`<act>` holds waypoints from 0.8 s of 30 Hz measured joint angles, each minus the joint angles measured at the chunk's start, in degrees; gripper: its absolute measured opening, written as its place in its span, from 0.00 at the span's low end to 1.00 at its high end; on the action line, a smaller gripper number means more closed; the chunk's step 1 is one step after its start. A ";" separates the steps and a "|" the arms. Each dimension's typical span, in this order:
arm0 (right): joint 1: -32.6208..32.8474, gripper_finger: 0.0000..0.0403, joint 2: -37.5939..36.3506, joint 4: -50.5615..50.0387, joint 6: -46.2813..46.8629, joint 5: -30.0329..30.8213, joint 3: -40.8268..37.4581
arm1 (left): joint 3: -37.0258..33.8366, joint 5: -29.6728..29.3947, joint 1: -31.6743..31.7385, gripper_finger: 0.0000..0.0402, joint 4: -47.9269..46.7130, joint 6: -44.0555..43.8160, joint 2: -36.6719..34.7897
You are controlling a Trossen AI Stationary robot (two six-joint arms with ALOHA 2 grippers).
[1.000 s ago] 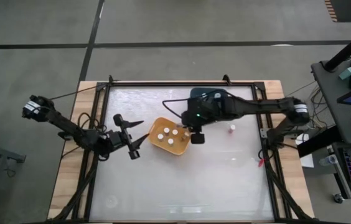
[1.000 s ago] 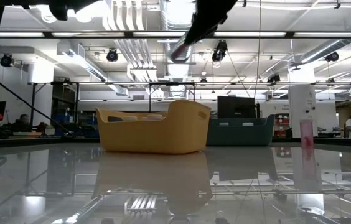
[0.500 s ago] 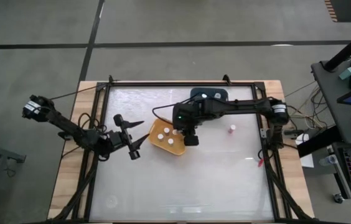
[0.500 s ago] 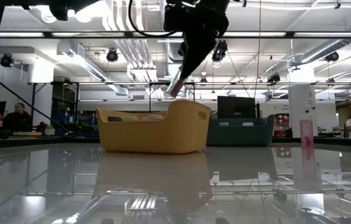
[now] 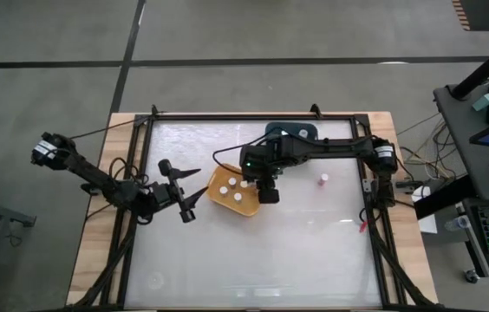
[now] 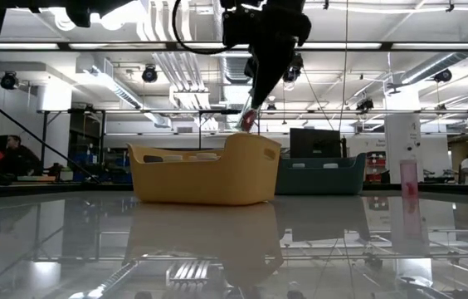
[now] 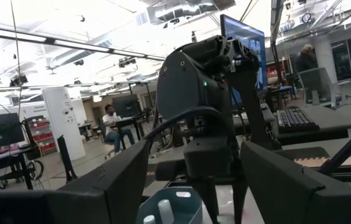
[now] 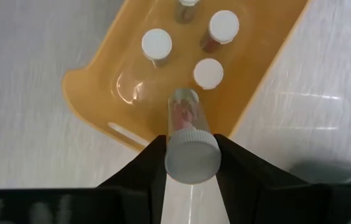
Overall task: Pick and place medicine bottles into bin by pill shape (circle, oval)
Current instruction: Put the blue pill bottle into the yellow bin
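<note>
Right gripper (image 5: 266, 192): above orange tub (image 5: 221, 201), over its 3 o'clock rim; fingers clamped on grey-capped bottle (image 8: 190, 144), tilted, base toward tub interior.
Orange tub: table centre; white-capped bottles (image 5: 237, 198) upright inside.
Teal tub (image 5: 290, 132): between 1 and 2 o'clock of orange tub.
Lone bottle (image 5: 322, 180): 3 o'clock, well apart.
Left gripper (image 5: 185, 192): 9 o'clock of orange tub, fingers spread, empty.

No text, label, brand, number or sign can be read anywhere. The bottles' sides and caps, the tubs and the screens in the room are too small or blank.
</note>
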 joint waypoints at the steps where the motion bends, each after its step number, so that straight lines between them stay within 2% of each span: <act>1: 0.00 0.27 -0.20 -0.07 0.31 0.00 0.00 | 0.00 0.00 0.00 0.60 -0.01 0.00 0.00; 24: 0.00 0.27 -0.60 -2.73 2.34 0.00 -0.17 | 0.00 0.01 0.02 0.60 0.01 0.00 0.02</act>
